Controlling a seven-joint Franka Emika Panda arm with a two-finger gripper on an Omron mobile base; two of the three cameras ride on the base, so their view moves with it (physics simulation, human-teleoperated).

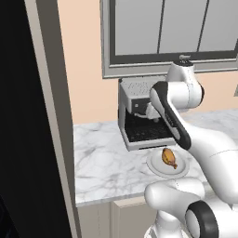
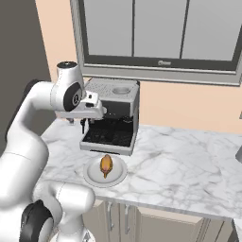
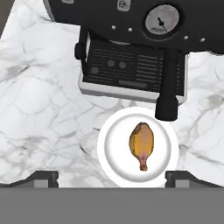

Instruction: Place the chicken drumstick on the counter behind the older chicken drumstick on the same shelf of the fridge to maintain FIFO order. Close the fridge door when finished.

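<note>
Still on its plate: drumstick near the counter's front edge, gripper high above it, holding nothing.

The drumstick (image 3: pixel 141 145) lies in the middle of a white plate (image 3: pixel 114 157), thin bone end toward the counter's (image 1: pixel 107 162) front edge, plump end toward the coffee machine (image 2: pixel 113 118) just behind the plate. The gripper (image 3: pixel 112 178) hangs well above, pointing down, fingers spread wide with the plate between them in the hand view. Likely risks: the meat is rounded and may slip or roll when pinched; coming down off-centre could hit the plate rim and push it toward the front edge; the machine's hanging handle (image 3: pixel 167 98) sits near the plate's back rim, so a finger could clip it. The fridge (image 1: pixel 21 116) stands at the counter's left end.
</note>
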